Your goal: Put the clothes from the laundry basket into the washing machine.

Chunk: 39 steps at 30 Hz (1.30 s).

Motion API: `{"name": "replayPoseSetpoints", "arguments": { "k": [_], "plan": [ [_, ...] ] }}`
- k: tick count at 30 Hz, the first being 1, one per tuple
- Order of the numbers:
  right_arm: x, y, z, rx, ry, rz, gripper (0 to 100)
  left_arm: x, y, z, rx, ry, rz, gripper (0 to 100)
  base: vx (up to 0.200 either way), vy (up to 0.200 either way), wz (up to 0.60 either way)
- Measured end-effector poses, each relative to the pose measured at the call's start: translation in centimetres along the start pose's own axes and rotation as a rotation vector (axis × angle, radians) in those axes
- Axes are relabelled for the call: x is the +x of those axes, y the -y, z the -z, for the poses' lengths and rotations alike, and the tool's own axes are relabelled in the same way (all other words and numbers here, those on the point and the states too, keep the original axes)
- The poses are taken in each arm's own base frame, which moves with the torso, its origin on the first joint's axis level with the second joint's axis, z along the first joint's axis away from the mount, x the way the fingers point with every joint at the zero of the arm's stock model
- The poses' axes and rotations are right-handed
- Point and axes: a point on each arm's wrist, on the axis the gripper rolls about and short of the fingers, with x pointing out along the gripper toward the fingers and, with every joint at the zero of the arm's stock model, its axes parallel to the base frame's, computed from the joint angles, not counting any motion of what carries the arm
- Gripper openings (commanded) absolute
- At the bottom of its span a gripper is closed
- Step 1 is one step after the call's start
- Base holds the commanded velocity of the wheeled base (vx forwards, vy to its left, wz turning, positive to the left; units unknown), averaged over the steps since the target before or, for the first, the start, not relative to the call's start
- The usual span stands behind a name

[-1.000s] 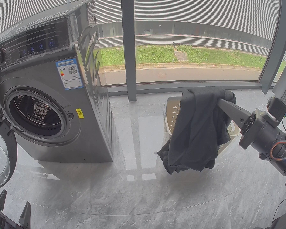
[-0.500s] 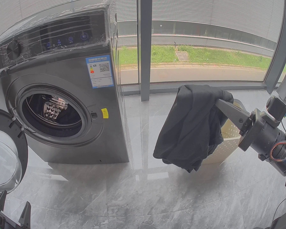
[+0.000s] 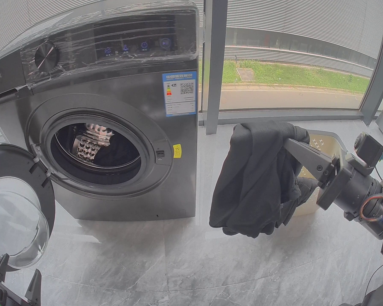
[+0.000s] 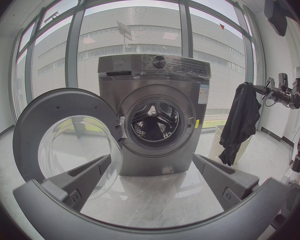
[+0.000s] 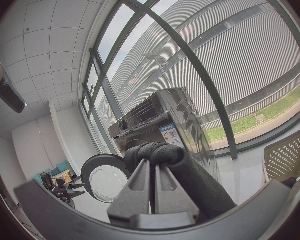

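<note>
A dark grey garment (image 3: 253, 179) hangs above the floor, with my right gripper (image 3: 290, 144) shut on its top fold. The wrist view shows the same gripper (image 5: 150, 165) with the cloth (image 5: 176, 160) bunched over its tips. Behind the garment stands the cream laundry basket (image 3: 327, 143). The washing machine (image 3: 115, 86) is to the left, its round door (image 3: 15, 217) swung wide and its drum (image 3: 95, 151) exposed, with something dark lying inside. My left gripper (image 4: 155, 177) sits low in front of the machine, open and holding nothing.
Grey polished floor (image 3: 178, 260) lies between the machine and the garment. A window pillar (image 3: 212, 56) and a glass wall stand behind. The open door juts out into the floor space at the near left.
The whole head view has swung, so the machine now sits more toward the middle. The garment still hangs from my right gripper, now closer to the machine's front. The left gripper has moved along with me.
</note>
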Motion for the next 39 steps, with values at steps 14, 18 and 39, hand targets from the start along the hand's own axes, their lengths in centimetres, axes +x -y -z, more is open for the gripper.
{"name": "replayPoseSetpoints", "arguments": {
  "k": [14,18,39],
  "plan": [
    [-0.02,-0.03,0.1,0.001,-0.005,-0.002,0,0.0,0.0,-0.01,0.007,0.0,0.001,100,0.0,0.129,0.0],
    [-0.01,-0.03,0.1,0.001,-0.004,-0.002,0,0.0,0.0,-0.02,0.005,0.001,0.003,100,-0.15,0.0,0.0],
    [0.03,0.17,0.41,0.002,-0.012,0.011,0,0.0,0.0,-0.02,0.005,0.001,-0.002,100,-0.029,0.0,0.0]
  ]
}}
